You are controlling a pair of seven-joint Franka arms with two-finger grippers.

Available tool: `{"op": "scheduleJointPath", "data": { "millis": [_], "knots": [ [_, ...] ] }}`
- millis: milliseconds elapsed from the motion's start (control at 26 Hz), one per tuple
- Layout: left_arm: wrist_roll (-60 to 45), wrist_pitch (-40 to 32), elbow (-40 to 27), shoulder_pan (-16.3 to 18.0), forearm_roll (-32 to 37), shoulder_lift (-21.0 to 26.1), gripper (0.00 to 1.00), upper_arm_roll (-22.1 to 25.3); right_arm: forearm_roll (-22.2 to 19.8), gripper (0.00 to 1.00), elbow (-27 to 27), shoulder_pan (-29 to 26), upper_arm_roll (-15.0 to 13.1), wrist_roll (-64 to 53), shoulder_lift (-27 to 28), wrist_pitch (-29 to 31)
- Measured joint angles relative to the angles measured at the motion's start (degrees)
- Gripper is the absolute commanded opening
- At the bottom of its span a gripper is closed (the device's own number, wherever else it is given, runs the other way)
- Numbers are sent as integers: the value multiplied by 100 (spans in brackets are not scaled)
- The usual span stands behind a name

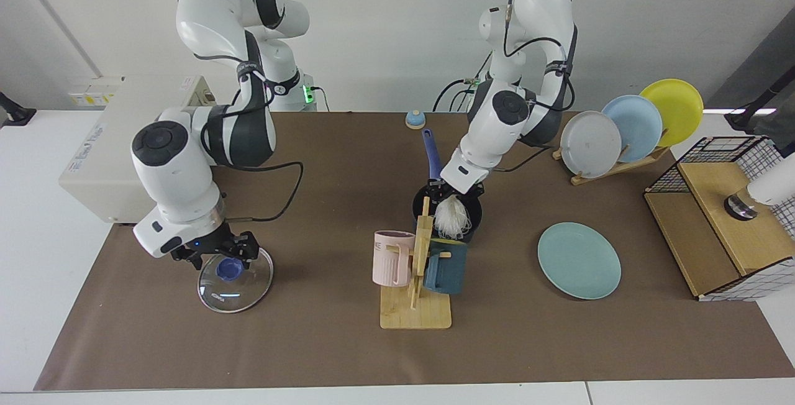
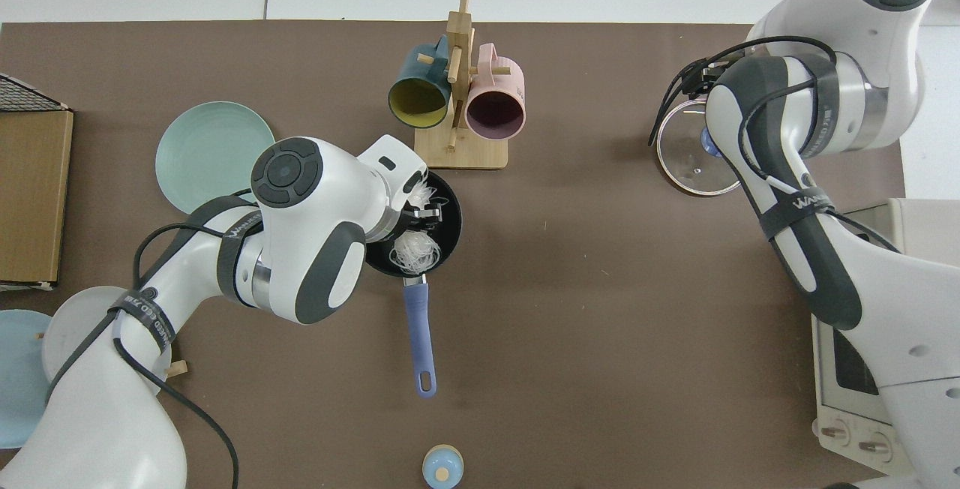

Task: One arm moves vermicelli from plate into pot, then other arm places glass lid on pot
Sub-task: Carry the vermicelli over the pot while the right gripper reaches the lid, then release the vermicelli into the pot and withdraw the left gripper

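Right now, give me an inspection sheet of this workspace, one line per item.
Surface: brown mat over a white table.
Job's things: vermicelli hangs into the pot; plate bare; glass lid flat on the mat.
Clutter: mug rack with pink and dark blue mugs, plate rack, toaster oven, wire basket, small blue knob-like item.
Grippers: left gripper shut on vermicelli above the pot; right gripper open above the lid's blue knob.
Cables: black leads run along both arms.
Surroundings: white wall; nothing else seen.
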Motion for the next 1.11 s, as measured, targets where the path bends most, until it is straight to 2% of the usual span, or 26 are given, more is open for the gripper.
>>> {"op": "scheduleJointPath", "data": {
  "millis": [192, 230, 269, 307, 346, 384, 537, 768, 960, 1113],
  "knots": [
    [35, 153, -77, 5, 0, 87, 0, 20, 3, 99, -84, 14, 0, 248, 142, 388],
    [58, 186, -93, 10, 0, 88, 5, 27, 4, 99, -128, 12, -2, 266, 149, 479],
    [77, 222, -110, 14, 0, 88, 23, 33, 4, 99, -182, 10, -4, 273, 152, 564],
    [89, 257, -123, 17, 0, 88, 51, 41, 4, 100, -251, 5, -5, 274, 153, 656],
    [93, 295, -133, 19, 0, 88, 93, 50, 4, 100, -333, -2, -6, 274, 154, 756],
    [95, 358, -142, 21, 0, 89, 99, 60, 4, 100, -434, -12, -7, 274, 156, 875],
    [102, 553, -170, 36, 0, 91, 100, 76, 4, 100, -785, -82, -29, 274, 161, 1289],
    [102, 539, -100, 84, 0, 56, 100, 100, 4, 100, -1065, -180, -41, 274, 161, 1499],
    [102, -223, 260, 123, 0, -192, 100, 274, 5, 100, -1278, -178, -42, 274, 160, 1759],
    [102, -825, 531, 144, 1, -648, 100, 483, 7, 100, -1358, -176, -35, 274, 156, 1782]
  ]
}}
